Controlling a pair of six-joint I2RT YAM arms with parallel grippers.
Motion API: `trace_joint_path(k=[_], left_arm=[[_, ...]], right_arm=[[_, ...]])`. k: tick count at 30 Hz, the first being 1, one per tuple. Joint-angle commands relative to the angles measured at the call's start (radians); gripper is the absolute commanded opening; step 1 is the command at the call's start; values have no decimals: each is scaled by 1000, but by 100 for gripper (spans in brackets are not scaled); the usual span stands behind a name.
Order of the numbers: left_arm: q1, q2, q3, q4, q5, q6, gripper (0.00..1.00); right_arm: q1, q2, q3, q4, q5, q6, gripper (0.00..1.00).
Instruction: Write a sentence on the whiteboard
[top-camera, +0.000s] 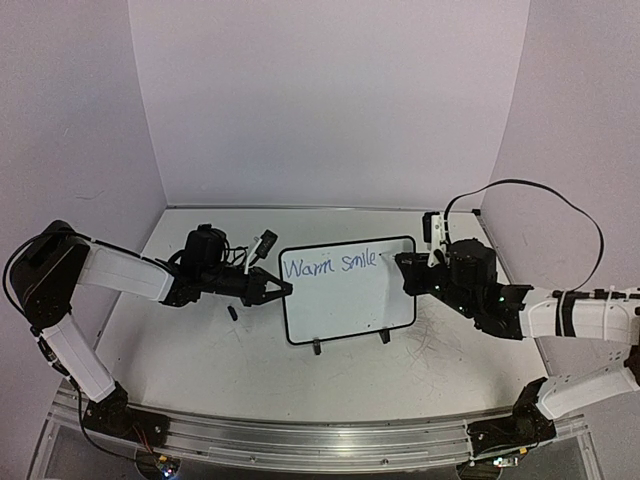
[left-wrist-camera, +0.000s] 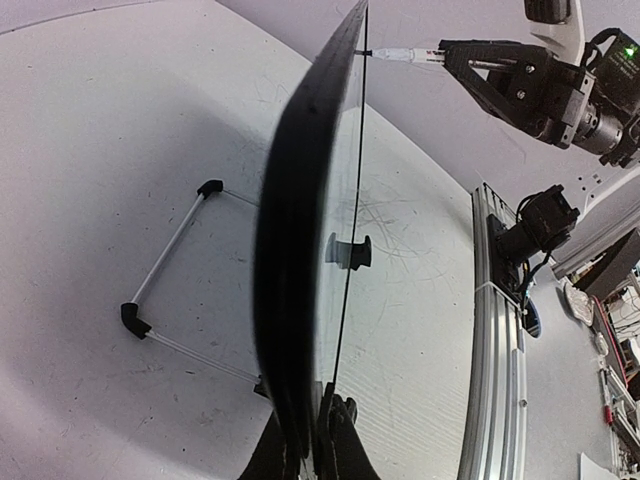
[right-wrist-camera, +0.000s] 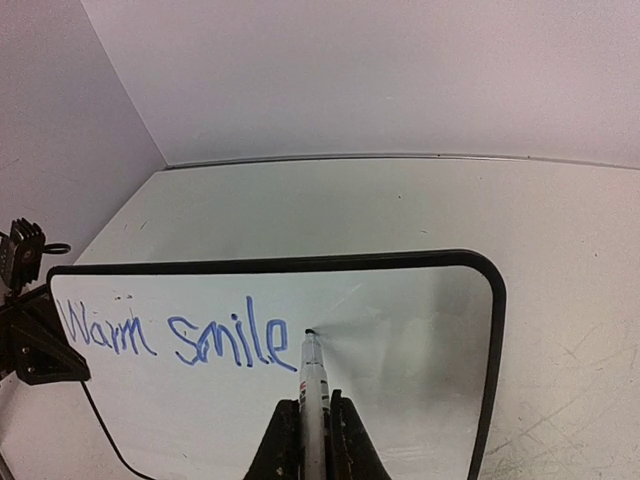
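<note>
Whiteboard: you have the whiteboard (top-camera: 350, 300) standing on its two black feet (top-camera: 317, 347) near the middle of the bench (top-camera: 200, 350), between the two arms.
Long axis: its long side runs left to right, roughly along the bench's near edge, with the right end a little nearer the far edge than the left.
Facing: the written face looks toward the near edge; the left wrist view catches the board edge-on (left-wrist-camera: 290, 250).
Sentence: the sentence (top-camera: 328, 265) reads "Warm smile" in blue, one line along the top of the board, starting at its left end and running well past the middle (right-wrist-camera: 180, 340).
Left jaws: your left jaws pinch the board's left edge, one finger on each face of the black frame.
Right jaws: your right jaws are clamped on the marker (right-wrist-camera: 313, 400), a pale barrel with a dark tip.
Marker axis: it points away from the right wrist at the board's face; the tip meets the surface just right of the last "e" (top-camera: 392, 259).
Stand: a thin wire stand (left-wrist-camera: 165, 265) with black corners lies on the bench behind the board.
Loose bit: a small dark piece (top-camera: 232, 313) lies on the bench just left of the board; you cannot tell what it is.
</note>
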Motion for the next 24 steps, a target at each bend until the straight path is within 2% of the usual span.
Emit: trace_joint_path(k=[1,24], left_arm=[[6,-20,23,-61,-147,58,0],[6,-17,29,-69,-146,61,0]], right_arm=[[-6,16,41,43,36,0,0],[-5,29,24,-9,-28,0,0]])
